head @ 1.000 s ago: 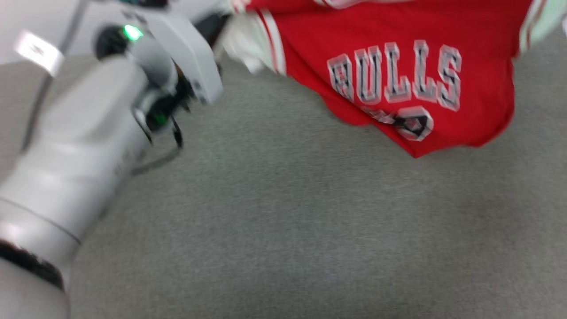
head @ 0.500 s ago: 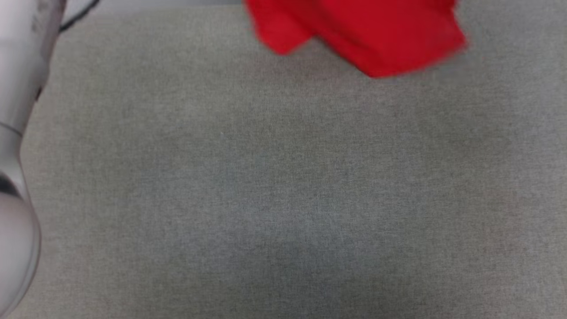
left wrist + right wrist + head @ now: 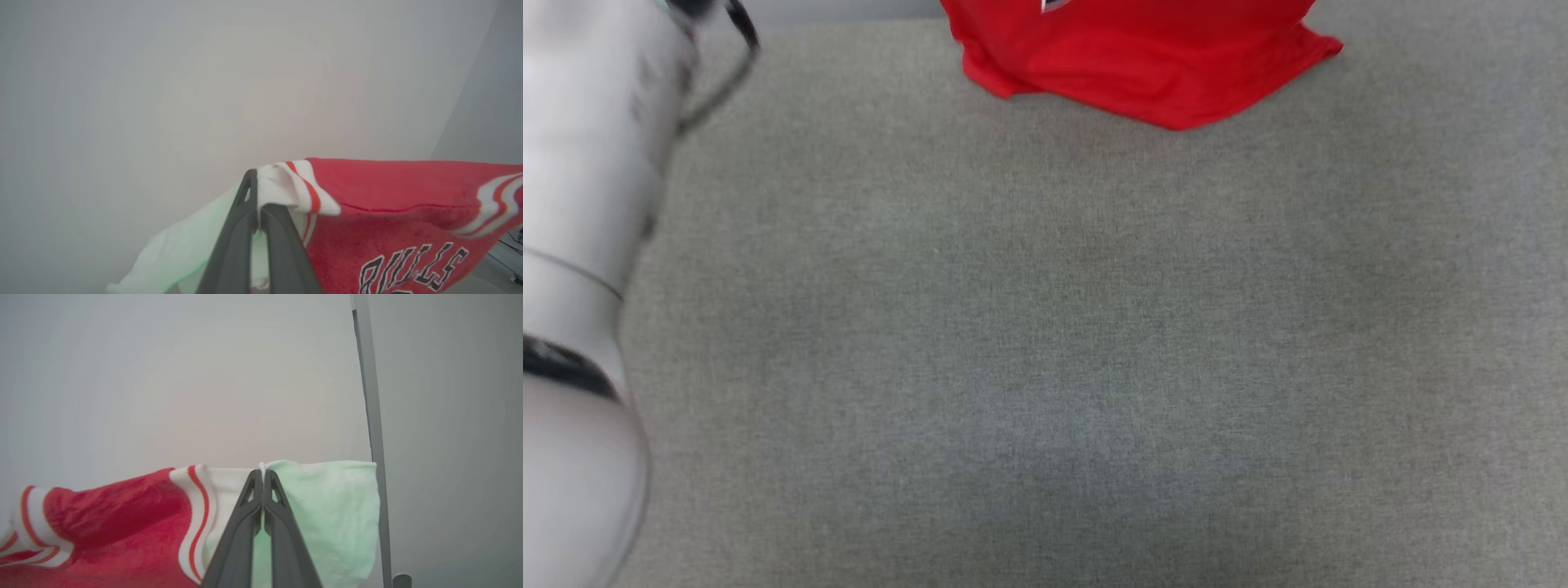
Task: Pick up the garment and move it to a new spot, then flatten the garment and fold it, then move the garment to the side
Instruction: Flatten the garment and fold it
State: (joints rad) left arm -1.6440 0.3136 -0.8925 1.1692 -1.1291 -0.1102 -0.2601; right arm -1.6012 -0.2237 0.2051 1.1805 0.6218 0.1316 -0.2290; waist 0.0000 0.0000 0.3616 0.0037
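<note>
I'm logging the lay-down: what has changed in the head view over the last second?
The grippers lifted the garment: it now sits at the head view's top edge, its lettering nearly cut off. Its lower hem, hanging free a second ago, still hangs over the grey surface. The left forearm stays at the left.

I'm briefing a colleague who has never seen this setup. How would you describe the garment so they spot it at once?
Start at the wide grey fabric surface; at its far edge hangs a red Bulls jersey. The left end effector and right end effector each pinch one of its white panels. Its bright red cloth, red-and-white striped trim and black-and-white BULLS lettering set it apart.
</note>
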